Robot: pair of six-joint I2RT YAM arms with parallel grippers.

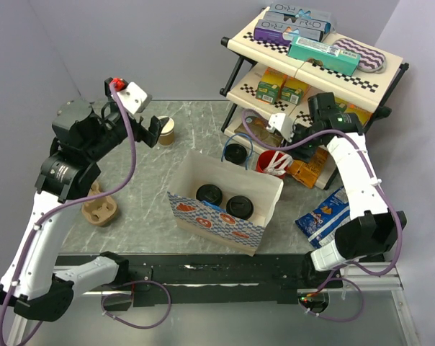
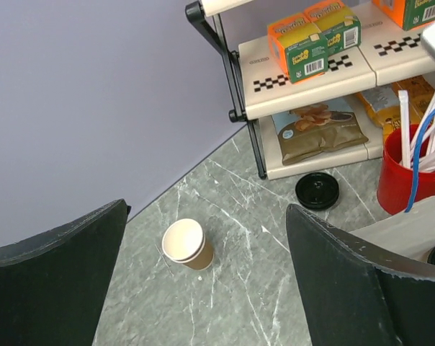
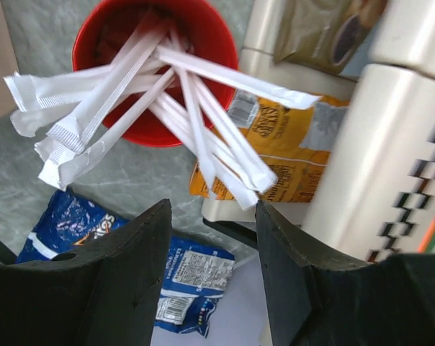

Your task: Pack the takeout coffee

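Observation:
The takeout coffee, two brown cups with black lids [image 1: 209,193] [image 1: 240,206], stands side by side inside the open paper bag [image 1: 196,215] at the table's middle. My left gripper [image 1: 154,131] hangs open high over the back left of the table, well clear of a lidless brown cup [image 1: 166,130]. In the left wrist view that cup [image 2: 186,244] stands upright on the table well beyond the wide-apart fingers of the left gripper [image 2: 207,216]. My right gripper [image 1: 298,135] is open beside the shelf, above the red cup of stirrers [image 1: 272,163]. Nothing lies between the right gripper's [image 3: 213,209] fingers.
A loose black lid [image 1: 236,152] lies behind the bag. A three-tier shelf [image 1: 315,68] with boxes and snack packs stands at the back right. A blue chip bag [image 1: 325,216] lies at the right, a cardboard cup carrier [image 1: 99,209] at the left.

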